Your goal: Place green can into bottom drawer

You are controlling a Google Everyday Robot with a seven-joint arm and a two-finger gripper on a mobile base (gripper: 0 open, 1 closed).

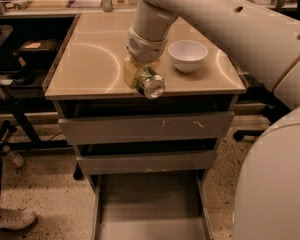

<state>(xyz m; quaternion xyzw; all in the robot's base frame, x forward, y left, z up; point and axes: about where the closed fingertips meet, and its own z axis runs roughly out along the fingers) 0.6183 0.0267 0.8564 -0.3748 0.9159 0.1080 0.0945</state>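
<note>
My gripper (pixel 142 76) hangs over the front edge of the beige countertop (pixel 90 64) and is shut on the green can (pixel 151 84). The can lies on its side in the fingers, its shiny silver end facing the camera, most of its green body hidden. The bottom drawer (pixel 150 204) is pulled out below, a wide grey tray with a bare floor. The can is well above it, about level with the counter's front edge.
A white bowl (pixel 188 55) stands on the counter right of the gripper. The scratched top drawer (pixel 145 128) and middle drawer (pixel 145 162) are shut. My arm's large white body (pixel 275 179) fills the right side. A dark desk (pixel 20 49) and a shoe (pixel 10 219) are at left.
</note>
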